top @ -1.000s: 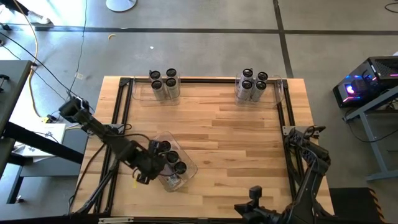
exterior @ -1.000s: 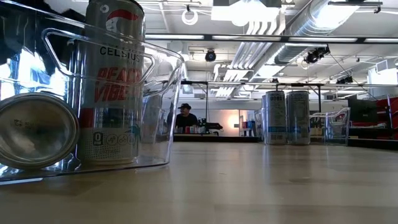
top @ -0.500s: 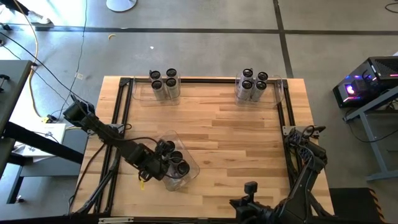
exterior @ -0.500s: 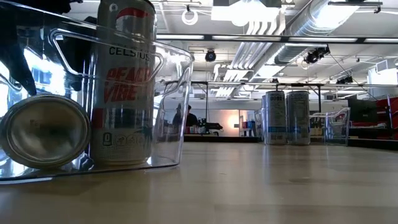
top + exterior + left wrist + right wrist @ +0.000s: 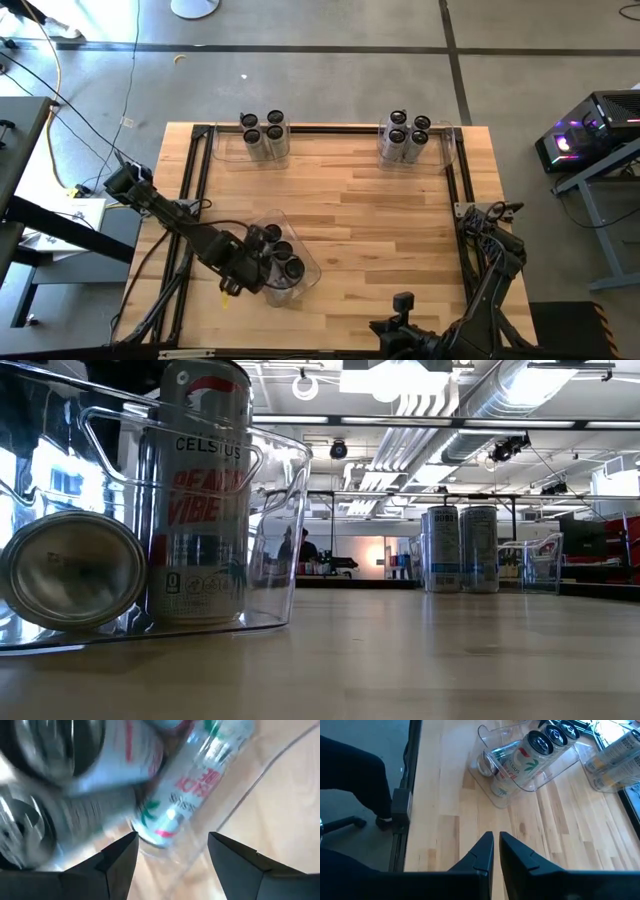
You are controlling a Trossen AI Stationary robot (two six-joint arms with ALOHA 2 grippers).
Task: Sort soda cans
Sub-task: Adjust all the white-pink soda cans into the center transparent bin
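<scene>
Soda can (image 5: pixel 185 785) lying (tipped), below left fingers (image 5: pixel 120 857)

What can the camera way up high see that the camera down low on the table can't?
Only the high view shows the left gripper at the near clear bin, the right arm folded at the table's near right corner, and the cans' dark tops.

Only the low view shows the printed label on an upright can, a tipped can's round end, and the room behind.

Both show that bin, its cans, and cans at the table's far edge.

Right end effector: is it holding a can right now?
No. In its wrist view the right end effector is shut on nothing, above bare table.
</scene>
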